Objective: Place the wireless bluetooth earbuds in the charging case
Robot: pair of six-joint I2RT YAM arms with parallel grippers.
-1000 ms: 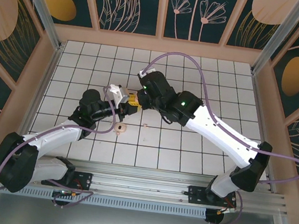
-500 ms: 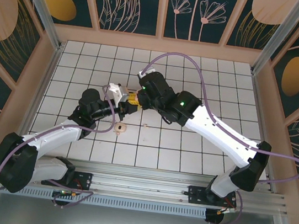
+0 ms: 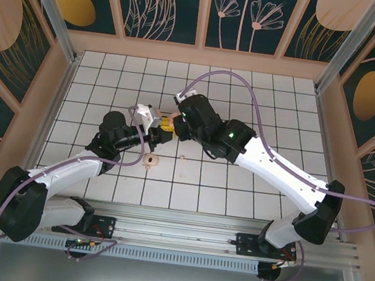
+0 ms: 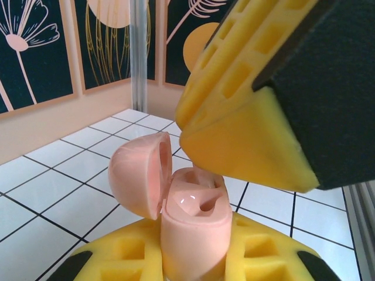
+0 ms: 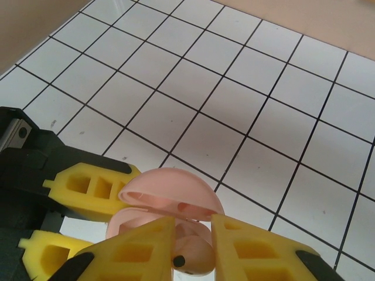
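Observation:
The pink charging case (image 4: pixel 193 228) stands upright with its lid (image 4: pixel 137 175) swung open to the left. My left gripper (image 4: pixel 193 260) is shut on its body, and one empty socket (image 4: pixel 206 206) faces up. Just above the case, my right gripper (image 5: pixel 193 249) is shut on a small pink earbud (image 5: pixel 199 260) with a dark tip. From the right wrist the open lid (image 5: pixel 170 193) sits right beyond the earbud. In the top view both grippers meet mid-table, left (image 3: pixel 156 126) and right (image 3: pixel 171 125). A tiny pale bit (image 3: pixel 181 157), seemingly another earbud, lies on a tile.
A salmon-pink round disc (image 3: pixel 151 161) lies on the tiled floor (image 3: pixel 250 93) just in front of the left wrist. Wooden walls and metal posts ring the tiles. The right arm (image 3: pixel 268 162) crosses the floor's right half, with cables looping over both arms.
The right arm has shifted slightly right and its gripper has edged a little over the case. The left arm and the case have not moved.

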